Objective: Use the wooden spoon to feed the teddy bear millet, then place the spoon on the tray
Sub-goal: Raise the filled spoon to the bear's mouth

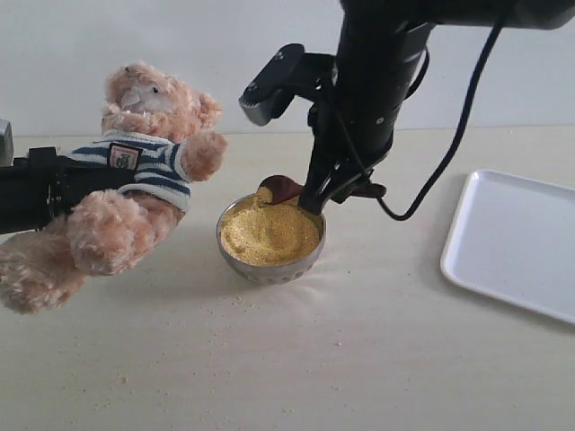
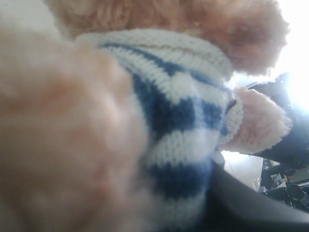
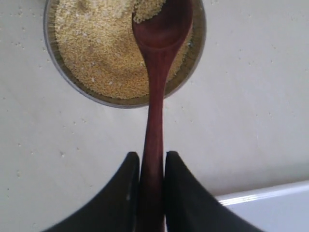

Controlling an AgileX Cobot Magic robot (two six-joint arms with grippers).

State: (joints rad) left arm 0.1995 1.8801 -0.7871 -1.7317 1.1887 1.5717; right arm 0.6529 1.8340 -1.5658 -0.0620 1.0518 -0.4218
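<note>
Right hand (image 3: 152,159) grips the wooden spoon (image 3: 155,96) by the handle, its bowl over the millet (image 1: 269,235) at centre frame; left hand (image 1: 63,184) holds the teddy bear (image 1: 148,99).

One teddy bear (image 1: 135,171), one wooden spoon (image 1: 280,189), one bowl (image 1: 269,267) of millet (image 1: 268,235), one tray (image 1: 521,242).

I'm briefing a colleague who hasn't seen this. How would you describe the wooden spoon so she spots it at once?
Find the pale table, then the shiny metal bowl of yellow millet near its middle. At the bowl's rim, the right gripper holds the wooden spoon by its thin handle: the only dark reddish-brown thing there.
</note>
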